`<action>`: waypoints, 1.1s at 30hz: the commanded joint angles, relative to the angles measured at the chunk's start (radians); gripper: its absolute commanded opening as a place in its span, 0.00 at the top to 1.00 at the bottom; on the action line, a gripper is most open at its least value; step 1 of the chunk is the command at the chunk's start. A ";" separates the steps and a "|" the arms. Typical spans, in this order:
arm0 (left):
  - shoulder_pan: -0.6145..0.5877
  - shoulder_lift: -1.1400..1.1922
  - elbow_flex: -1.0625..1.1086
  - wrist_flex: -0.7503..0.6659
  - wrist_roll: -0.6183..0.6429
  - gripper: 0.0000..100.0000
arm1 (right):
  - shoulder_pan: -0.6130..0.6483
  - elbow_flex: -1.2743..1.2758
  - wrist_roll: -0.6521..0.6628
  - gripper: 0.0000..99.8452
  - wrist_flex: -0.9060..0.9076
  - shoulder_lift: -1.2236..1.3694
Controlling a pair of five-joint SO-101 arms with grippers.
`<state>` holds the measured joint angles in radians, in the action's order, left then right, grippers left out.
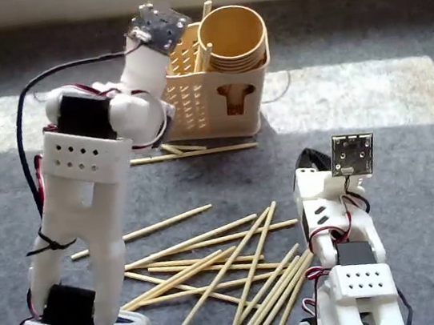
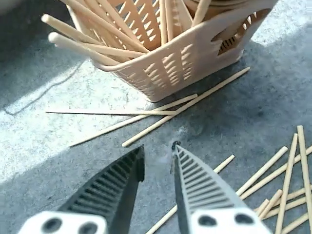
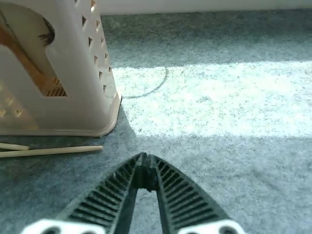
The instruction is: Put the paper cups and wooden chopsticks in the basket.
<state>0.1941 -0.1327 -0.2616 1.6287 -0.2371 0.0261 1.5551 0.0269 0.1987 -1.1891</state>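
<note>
A cream slotted basket (image 1: 219, 89) stands at the back of the grey carpet. It holds a stack of paper cups (image 1: 233, 37) and several wooden chopsticks (image 2: 97, 34). My left arm (image 1: 89, 172) stretches up to the basket's left side. In its wrist view the left gripper (image 2: 157, 153) hangs open and empty above the carpet, just short of the basket (image 2: 165, 63). Three chopsticks (image 2: 161, 113) lie at the basket's foot. My right gripper (image 3: 145, 161) is shut on nothing, low over the carpet and facing the basket (image 3: 63, 73). A loose pile of chopsticks (image 1: 224, 267) lies between the arms.
My right arm (image 1: 347, 225) sits folded at the front right. Two chopsticks lie along the basket's base in the right wrist view. A sunlit band of carpet (image 1: 369, 92) runs to the right of the basket.
</note>
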 commanded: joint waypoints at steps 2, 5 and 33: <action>0.074 -0.035 0.108 0.003 -0.083 0.90 | -0.013 -0.008 0.003 0.99 -0.031 -0.010; 0.096 -0.035 0.202 -0.040 -0.107 0.90 | -0.022 -0.010 0.003 0.99 -0.031 -0.010; 0.127 -0.022 0.908 -0.621 -0.293 0.85 | -0.024 -0.012 0.009 0.99 -0.031 -0.010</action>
<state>0.3138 -0.1327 0.6406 1.0549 -0.5240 0.0077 1.5551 0.0269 0.1987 -1.1891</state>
